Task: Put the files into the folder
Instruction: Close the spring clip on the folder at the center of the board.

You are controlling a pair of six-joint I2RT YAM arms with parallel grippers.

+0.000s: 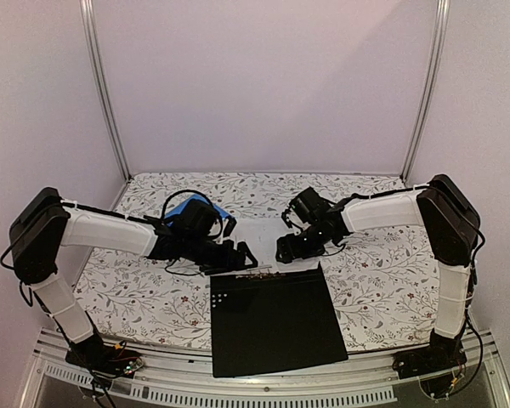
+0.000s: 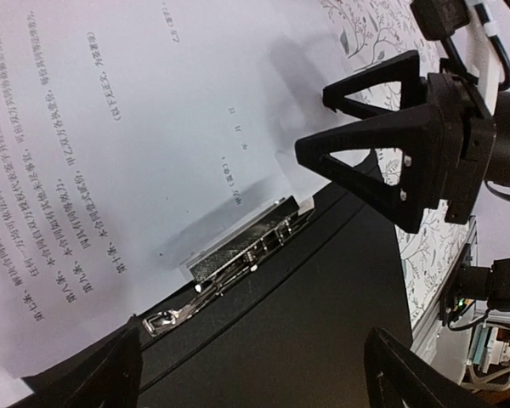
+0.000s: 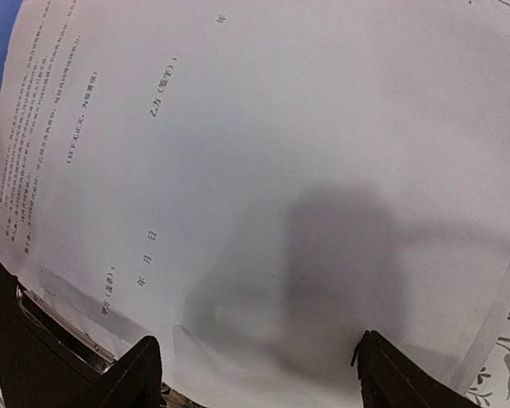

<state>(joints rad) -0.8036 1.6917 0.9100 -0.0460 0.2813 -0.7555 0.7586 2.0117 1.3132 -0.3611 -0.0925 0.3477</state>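
The folder is laid open at the bottom centre of the top view, black inside facing up, with its metal clip along the far edge. The files are not in it yet. They are lying flat on the floral surface just above the folder, bottom edge right up against the clip. Whether that edge is tucked under the clip can't be told from these views.

The left fingers are spread wide and nothing is held. In the left wrist view they are poised low, right over where paper meets clip. The right fingers are spread wide too, also empty, hanging close over the sheets' lower part, and a shadow is thrown on the paper. That setup looks meant for pinning or sliding the sheets from both sides, which makes sense, since flat paper can hardly be pinched.

As for obstacles: the clip sits squarely across the sheets' path, so an edge could probably get snagged there. A smaller blue folder peeks out beside the sheets' upper left corner. The two arms are crowded very near each other at the frame's centre, so a bump seems possible.
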